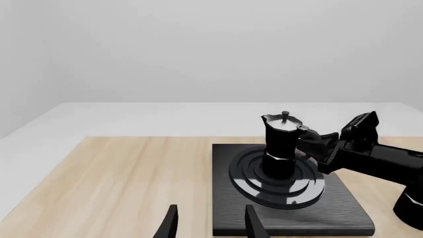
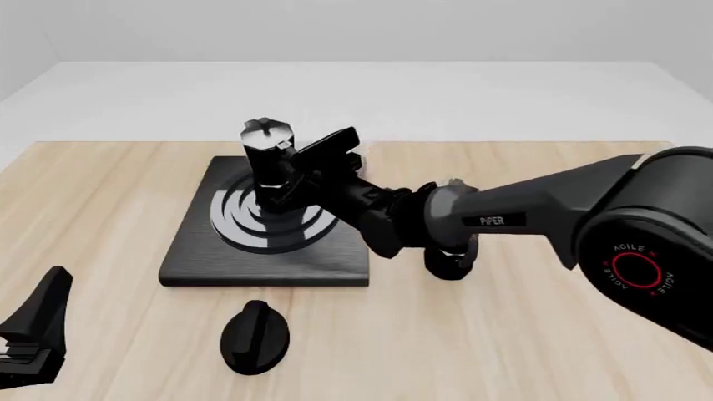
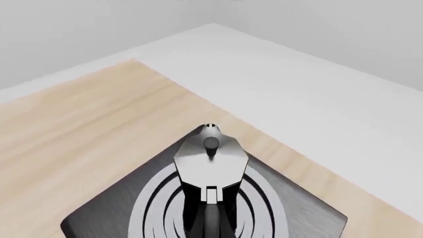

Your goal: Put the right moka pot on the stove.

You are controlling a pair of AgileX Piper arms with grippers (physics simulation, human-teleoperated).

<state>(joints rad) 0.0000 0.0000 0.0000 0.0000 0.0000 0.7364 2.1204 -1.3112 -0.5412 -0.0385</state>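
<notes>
The right moka pot (image 2: 267, 154) (image 1: 281, 136) (image 3: 210, 158), black and faceted with a grey lid and top knob, stands upright at the middle of the stove's ring burner. The stove (image 2: 189, 251) (image 1: 343, 213) (image 3: 99, 218) is a flat black slab left of the table's centre. My right gripper (image 2: 292, 180) (image 1: 309, 139) reaches in from the right and is shut on the pot's side handle. My left gripper (image 2: 33, 334) (image 1: 210, 223) hangs open near the front left corner, well clear of the stove, holding nothing.
A small black round knob (image 2: 255, 334) lies on the wooden table just in front of the stove. The right arm (image 2: 502, 221) stretches across the table's middle toward the stove.
</notes>
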